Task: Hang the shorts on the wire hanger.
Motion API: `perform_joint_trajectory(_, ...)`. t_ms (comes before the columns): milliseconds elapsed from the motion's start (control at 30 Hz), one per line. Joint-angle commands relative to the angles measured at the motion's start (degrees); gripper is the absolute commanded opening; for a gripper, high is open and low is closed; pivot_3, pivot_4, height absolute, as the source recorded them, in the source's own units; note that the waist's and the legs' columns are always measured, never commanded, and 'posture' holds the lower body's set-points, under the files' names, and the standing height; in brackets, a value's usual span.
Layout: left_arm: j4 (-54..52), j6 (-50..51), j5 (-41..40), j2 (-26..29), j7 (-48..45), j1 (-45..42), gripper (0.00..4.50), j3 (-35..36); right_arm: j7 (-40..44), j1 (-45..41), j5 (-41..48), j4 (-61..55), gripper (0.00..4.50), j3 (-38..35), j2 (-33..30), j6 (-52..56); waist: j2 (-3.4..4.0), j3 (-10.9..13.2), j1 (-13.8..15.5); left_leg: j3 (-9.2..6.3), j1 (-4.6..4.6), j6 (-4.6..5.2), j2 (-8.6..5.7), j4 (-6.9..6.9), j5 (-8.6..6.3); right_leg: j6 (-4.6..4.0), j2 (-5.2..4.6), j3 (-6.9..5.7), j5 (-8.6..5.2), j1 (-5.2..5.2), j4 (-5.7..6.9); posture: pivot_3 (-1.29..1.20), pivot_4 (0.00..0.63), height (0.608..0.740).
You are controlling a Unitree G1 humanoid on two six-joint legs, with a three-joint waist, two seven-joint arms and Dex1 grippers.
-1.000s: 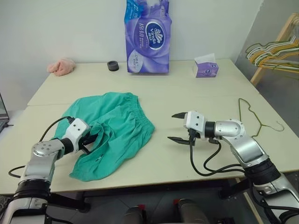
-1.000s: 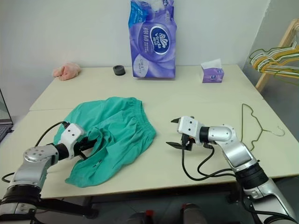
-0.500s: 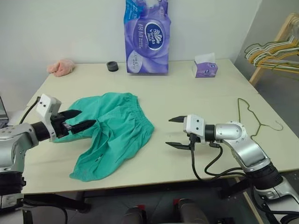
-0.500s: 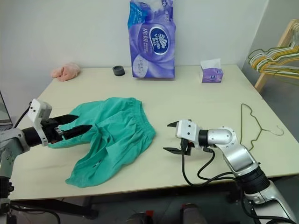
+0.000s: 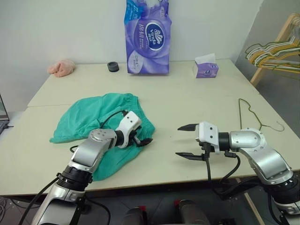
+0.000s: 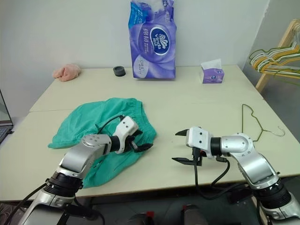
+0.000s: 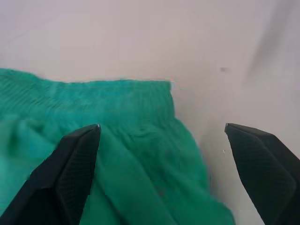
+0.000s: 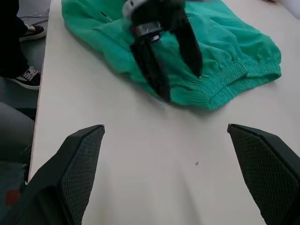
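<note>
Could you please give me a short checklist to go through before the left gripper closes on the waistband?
1. Left gripper open: ok.
2. Left gripper over the waistband edge of the shorts: ok, the elastic hem lies between its fingers in the wrist view.
3. Fingers low enough to pinch cloth: cannot tell.
4. Right gripper open and off the shorts: ok.
5. Wire hanger flat on the table, apart from both grippers: ok.
6. Shorts spread flat: not ok, wrinkled and bunched.

A blue oval Vinda logo, with unreadable white characters to the left of it, stands on the purple tissue pack (image 5: 148, 37), far beyond both grippers.
</note>
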Motion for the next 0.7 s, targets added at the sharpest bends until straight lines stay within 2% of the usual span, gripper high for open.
perform_joint_trajectory(33,1.2,-1.6,2.4,0.2,-0.2,0.3,4.49,-1.2,-0.3,0.2,2.1,-4.6,4.50,-2.9,-1.1,1.2,0.00,0.0,0.0,-0.01,0.00,0.00,0.01,0.00,0.00,0.14,0.00,0.00,-0.09,0.00,0.00,-0.21,0.095,0.740)
perform_joint_trajectory(167,5.3,-3.0,4.9,-0.7,2.2,0.5,4.49,-0.9,0.7,0.6,5.7,-8.4,4.50,-5.4,-3.0,3.5,0.01,0.0,0.1,-0.05,0.07,0.00,-0.01,0.01,0.00,0.17,-0.04,-0.02,-0.11,0.17,-0.11,-0.22,0.093,0.740)
perform_joint_trajectory(267,7.9,-4.8,5.5,-1.9,4.0,0.6,3.94,0.1,0.6,0.5,7.3,-8.7,4.50,-7.2,-4.0,4.6,0.00,0.0,0.2,-0.05,0.33,0.00,-0.01,-0.02,0.00,0.19,-0.05,-0.02,-0.12,0.44,-0.22,-0.22,0.093,0.740)
perform_joint_trajectory(367,8.1,-4.7,3.7,-3.6,3.8,0.6,3.05,1.4,0.4,0.9,7.5,-8.1,4.50,-7.7,-4.8,4.6,-0.01,0.0,0.3,-0.04,0.71,0.01,0.00,-0.11,-0.01,0.20,-0.06,-0.03,-0.16,0.82,-0.32,-0.22,0.093,0.740)
perform_joint_trajectory(533,7.3,-4.1,1.1,-5.5,0.9,-0.2,1.55,2.7,-0.1,1.2,8.7,-7.7,4.50,-9.2,-5.2,5.4,-0.02,0.0,0.5,-0.01,0.71,0.00,-0.01,-0.12,-0.01,0.22,-0.06,-0.02,-0.19,0.82,-0.33,-0.22,0.093,0.740)
perform_joint_trajectory(700,12.9,-8.0,2.8,-7.1,0.5,-4.2,0.09,2.9,-0.2,0.7,8.5,-6.5,4.50,-10.3,-5.6,5.3,-0.04,0.1,0.6,0.01,0.70,0.00,-0.02,-0.11,-0.01,0.23,-0.06,-0.03,-0.19,0.82,-0.33,-0.25,0.089,0.740)
